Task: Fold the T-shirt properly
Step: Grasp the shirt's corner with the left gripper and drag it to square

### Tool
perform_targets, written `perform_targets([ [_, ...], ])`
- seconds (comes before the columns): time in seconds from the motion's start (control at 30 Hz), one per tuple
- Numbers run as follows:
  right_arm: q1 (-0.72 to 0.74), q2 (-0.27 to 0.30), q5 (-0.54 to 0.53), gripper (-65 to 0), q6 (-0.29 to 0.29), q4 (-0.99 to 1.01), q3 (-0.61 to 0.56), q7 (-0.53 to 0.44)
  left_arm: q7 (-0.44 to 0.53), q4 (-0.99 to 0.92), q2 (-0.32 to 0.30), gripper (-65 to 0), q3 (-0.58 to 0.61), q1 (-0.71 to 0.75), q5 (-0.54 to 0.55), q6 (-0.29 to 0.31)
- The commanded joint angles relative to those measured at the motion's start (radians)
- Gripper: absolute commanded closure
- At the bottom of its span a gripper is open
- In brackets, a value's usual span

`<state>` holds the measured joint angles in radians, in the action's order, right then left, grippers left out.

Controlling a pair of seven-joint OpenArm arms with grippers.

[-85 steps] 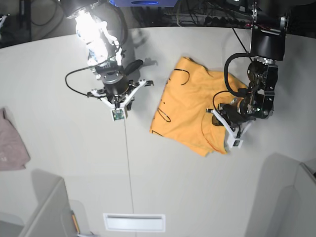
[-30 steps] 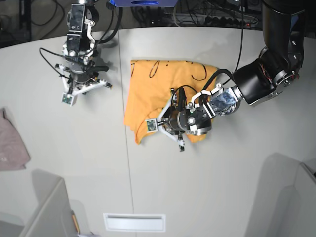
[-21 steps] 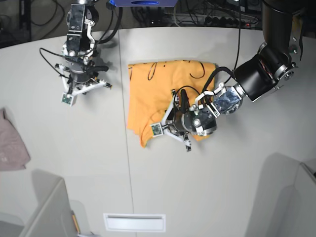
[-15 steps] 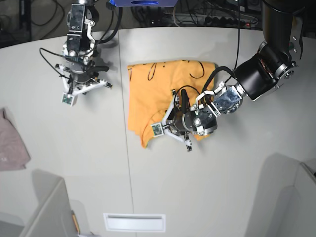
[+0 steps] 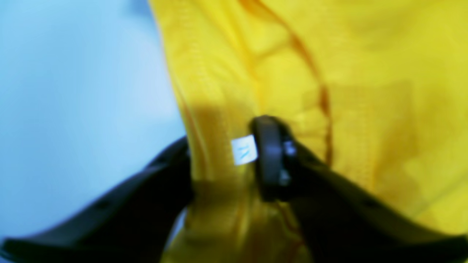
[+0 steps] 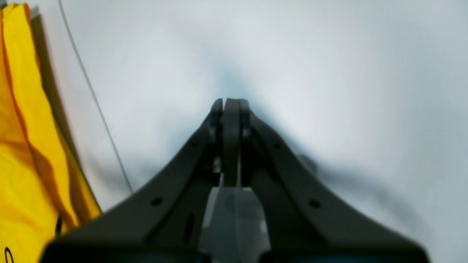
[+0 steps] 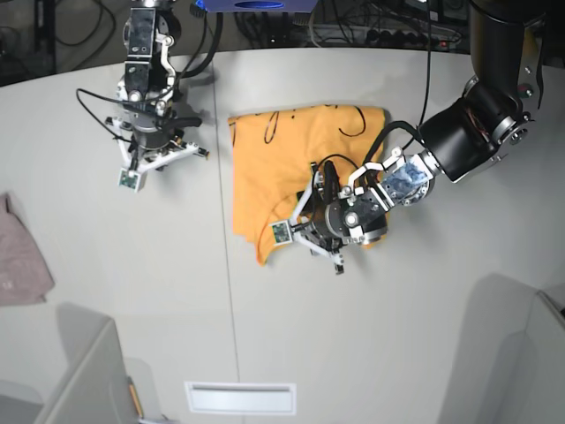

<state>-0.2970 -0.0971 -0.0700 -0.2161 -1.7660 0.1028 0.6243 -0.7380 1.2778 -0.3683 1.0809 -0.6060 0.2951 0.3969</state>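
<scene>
The light-orange T-shirt (image 7: 291, 163) lies partly folded at the table's middle, with thin black scribble lines along its far edge. My left gripper (image 7: 296, 231) sits at the shirt's near-left corner. In the left wrist view its jaws (image 5: 223, 153) stand apart on either side of a hemmed fold of the T-shirt (image 5: 329, 73) that bears a small white tag. My right gripper (image 7: 141, 168) hovers over bare table left of the shirt. It is shut and holds nothing (image 6: 230, 106), and the T-shirt's edge (image 6: 22, 146) shows at that view's left.
A pinkish folded cloth (image 7: 18, 256) lies at the table's left edge. A thin seam (image 7: 231, 291) runs across the table toward a white slot (image 7: 240, 397) at the front. Grey boxy shapes stand at the front left (image 7: 79, 380) and front right (image 7: 512, 353).
My left gripper's jaws have parted from their pinch on the shirt's corner, and the corner has settled slightly lower. My right arm has shifted a little to the right.
</scene>
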Motion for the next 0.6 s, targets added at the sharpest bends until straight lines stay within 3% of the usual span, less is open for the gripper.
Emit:
perform_targets([
  [0.0, 0.006, 0.000, 0.006, 0.0, 0.002, -0.018, 0.001, -0.022, -0.030, 0.003, -0.007, -30.8, -0.006, -0.025, -0.009, 0.009],
  [0.1, 0.006, 0.000, 0.006, 0.0, 0.002, -0.018, 0.001, -0.022, -0.028, 0.003, -0.004, -42.6, -0.008, -0.051, -0.009, 0.009],
  [0.2, 0.006, 0.000, 0.006, 0.0, 0.002, -0.018, 0.001, -0.022, -0.027, 0.012, -0.001, -48.7, -0.008, -0.088, -0.007, 0.009],
  [0.33, 0.006, 0.000, 0.006, 0.0, 0.002, -0.018, 0.001, -0.022, -0.028, 0.098, -0.008, -49.7, -0.020, -0.125, -0.006, 0.009],
  [0.57, 0.009, 0.000, 0.006, 0.0, 0.004, -0.022, 0.001, -0.022, -0.078, 0.240, -0.010, -49.7, -0.193, -0.093, -0.006, 0.009],
])
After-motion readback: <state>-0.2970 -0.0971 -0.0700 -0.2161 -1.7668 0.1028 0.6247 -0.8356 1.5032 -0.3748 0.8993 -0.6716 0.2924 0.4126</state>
